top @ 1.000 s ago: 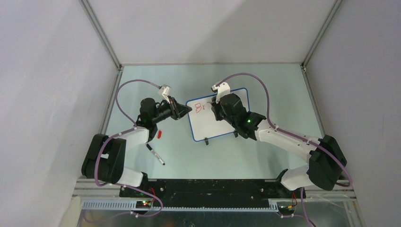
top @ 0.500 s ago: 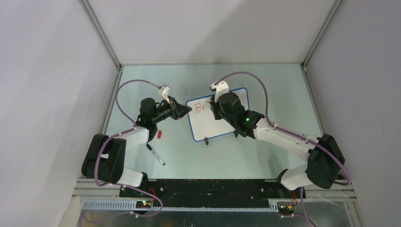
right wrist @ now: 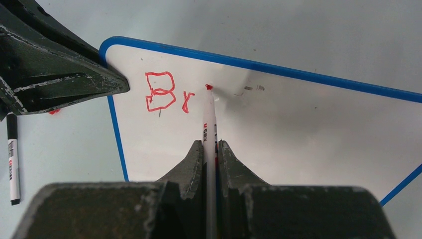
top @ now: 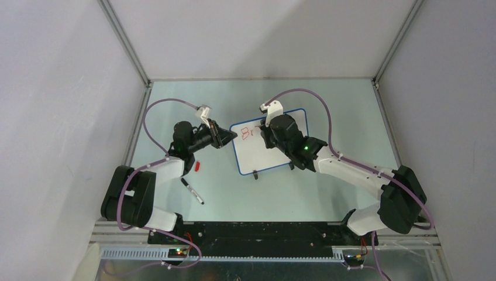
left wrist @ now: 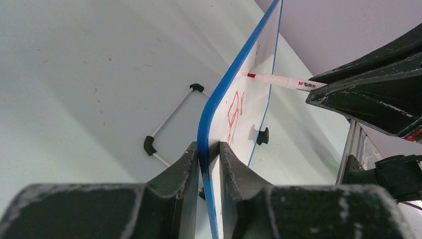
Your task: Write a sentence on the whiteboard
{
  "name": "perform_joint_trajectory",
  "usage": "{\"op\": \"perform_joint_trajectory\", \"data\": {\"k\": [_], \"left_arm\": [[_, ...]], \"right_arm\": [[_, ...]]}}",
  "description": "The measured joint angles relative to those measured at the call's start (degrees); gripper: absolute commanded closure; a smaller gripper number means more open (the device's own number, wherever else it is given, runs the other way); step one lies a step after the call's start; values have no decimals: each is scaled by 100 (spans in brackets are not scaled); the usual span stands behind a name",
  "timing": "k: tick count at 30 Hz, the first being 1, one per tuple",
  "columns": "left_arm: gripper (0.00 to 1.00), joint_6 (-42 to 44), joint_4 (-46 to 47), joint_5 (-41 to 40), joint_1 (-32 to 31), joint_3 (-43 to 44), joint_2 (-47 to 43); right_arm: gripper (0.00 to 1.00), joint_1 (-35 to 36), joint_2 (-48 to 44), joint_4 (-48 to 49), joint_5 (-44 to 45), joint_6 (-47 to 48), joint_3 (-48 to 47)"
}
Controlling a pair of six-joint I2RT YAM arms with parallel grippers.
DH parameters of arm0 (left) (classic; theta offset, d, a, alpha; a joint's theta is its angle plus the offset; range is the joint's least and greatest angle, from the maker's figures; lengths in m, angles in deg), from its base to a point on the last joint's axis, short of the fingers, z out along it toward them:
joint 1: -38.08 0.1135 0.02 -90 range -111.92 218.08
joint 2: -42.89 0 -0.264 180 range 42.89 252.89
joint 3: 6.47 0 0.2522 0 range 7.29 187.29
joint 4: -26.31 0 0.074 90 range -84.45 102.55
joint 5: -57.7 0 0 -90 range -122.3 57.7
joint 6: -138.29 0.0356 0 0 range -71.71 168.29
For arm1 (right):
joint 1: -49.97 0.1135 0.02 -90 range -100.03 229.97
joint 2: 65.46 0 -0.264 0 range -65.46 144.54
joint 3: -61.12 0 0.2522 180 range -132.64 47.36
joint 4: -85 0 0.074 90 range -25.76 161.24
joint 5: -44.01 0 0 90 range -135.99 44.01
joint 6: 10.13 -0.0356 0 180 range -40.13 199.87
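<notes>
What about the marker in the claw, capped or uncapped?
Uncapped: the marker rests its bare red tip on the whiteboard, just right of the red letters "Br".

The whiteboard (right wrist: 298, 129) is smooth and glossy, rimmed in blue plastic. Over it, my right gripper (right wrist: 210, 147) looks scuffed matt black, its marker (right wrist: 209, 117) smooth white plastic.

A pale green desk (top: 327, 193) spread between matte grey walls. The back wall (top: 257, 35) stood well beyond the left gripper (top: 230, 136) and the right gripper (top: 264, 132). The left wall (top: 58, 117) rose outside the left gripper, the right wall (top: 444, 117) outside the right. Aluminium struts (top: 126, 44) climbed the far corners. Behind both grippers, at the desk's near edge, lay a black plate (top: 257, 231) and a metal rail (top: 251, 256). The light was soft and even.
</notes>
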Motion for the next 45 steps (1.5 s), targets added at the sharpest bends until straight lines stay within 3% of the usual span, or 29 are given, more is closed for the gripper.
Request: {"op": "perform_joint_trajectory", "data": {"k": [15, 45], "left_arm": [[77, 0, 2, 7, 0, 0, 0], [77, 0, -37, 7, 0, 0, -26]], "right_arm": [[100, 42, -396, 24, 68, 0, 72], [100, 138, -155, -13, 101, 2, 133]]}}
